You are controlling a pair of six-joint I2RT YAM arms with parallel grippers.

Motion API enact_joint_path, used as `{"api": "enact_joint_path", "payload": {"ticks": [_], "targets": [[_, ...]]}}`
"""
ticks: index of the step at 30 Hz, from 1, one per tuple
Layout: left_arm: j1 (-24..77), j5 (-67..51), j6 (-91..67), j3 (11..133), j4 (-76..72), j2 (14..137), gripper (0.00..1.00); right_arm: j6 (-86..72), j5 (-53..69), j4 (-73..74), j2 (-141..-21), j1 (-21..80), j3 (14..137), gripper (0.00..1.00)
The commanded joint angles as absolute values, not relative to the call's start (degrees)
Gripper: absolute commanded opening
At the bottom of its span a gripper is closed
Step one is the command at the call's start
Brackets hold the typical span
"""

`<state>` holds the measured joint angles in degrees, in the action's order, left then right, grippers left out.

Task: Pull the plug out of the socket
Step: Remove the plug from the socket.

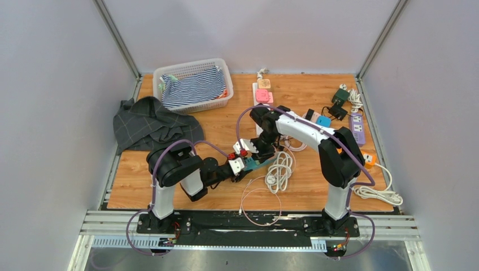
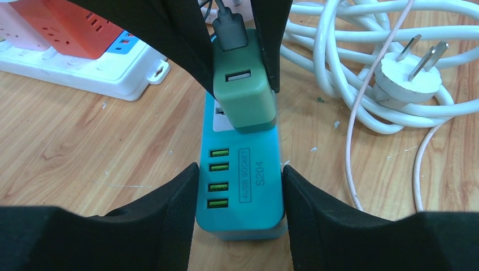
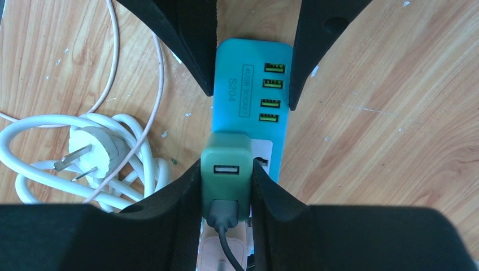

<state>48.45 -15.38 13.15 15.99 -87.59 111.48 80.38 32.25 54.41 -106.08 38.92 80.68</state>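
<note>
A teal socket strip [image 2: 240,192] with several green USB ports lies on the wooden table. My left gripper [image 2: 240,186] is shut on its near end, both pads pressed against its sides. A green plug [image 3: 226,164] with a dark cable sits on the strip's white outlet face. My right gripper [image 3: 226,180] is shut on that plug, one finger on each side. In the top view the two grippers meet over the strip [image 1: 262,163] at the table's middle, left gripper [image 1: 240,165] and right gripper [image 1: 257,152] facing each other.
A coiled white cable [image 2: 406,79] with a bare three-pin plug lies just right of the strip. A white power strip [image 2: 85,62] with orange and pink adapters lies behind it. A basket [image 1: 192,84], a dark cloth [image 1: 149,121] and a purple strip [image 1: 357,127] sit farther off.
</note>
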Motion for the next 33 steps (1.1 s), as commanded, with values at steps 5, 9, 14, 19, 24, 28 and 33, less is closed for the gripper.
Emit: {"api": "enact_joint_path", "payload": {"ticks": [5, 9, 14, 19, 24, 28, 33], "targets": [[48.9, -17.1, 13.0, 16.2, -87.6, 112.5, 0.13, 77.4, 34.4, 53.9, -106.8, 45.4, 80.8, 0.00], [48.9, -17.1, 13.0, 16.2, -87.6, 112.5, 0.14, 79.8, 33.6, 54.6, -106.3, 43.6, 79.6, 0.00], [49.0, -17.1, 13.0, 16.2, -87.7, 112.6, 0.14, 80.0, 34.6, 54.9, -106.3, 42.9, 80.0, 0.00], [49.0, -17.2, 13.0, 16.3, -87.6, 112.7, 0.14, 76.3, 39.5, 53.9, -107.8, 44.2, 81.6, 0.00], [48.9, -17.1, 13.0, 16.3, -87.6, 112.6, 0.13, 76.9, 37.4, 53.8, -108.6, 46.2, 81.3, 0.00], [48.9, -16.9, 12.9, 16.0, -87.6, 112.3, 0.14, 80.9, 36.3, 54.1, -107.6, 43.3, 78.5, 0.00], [48.9, -17.3, 13.1, 15.9, -87.7, 112.1, 0.14, 84.4, 38.0, 53.8, -108.2, 40.2, 75.9, 0.00]]}}
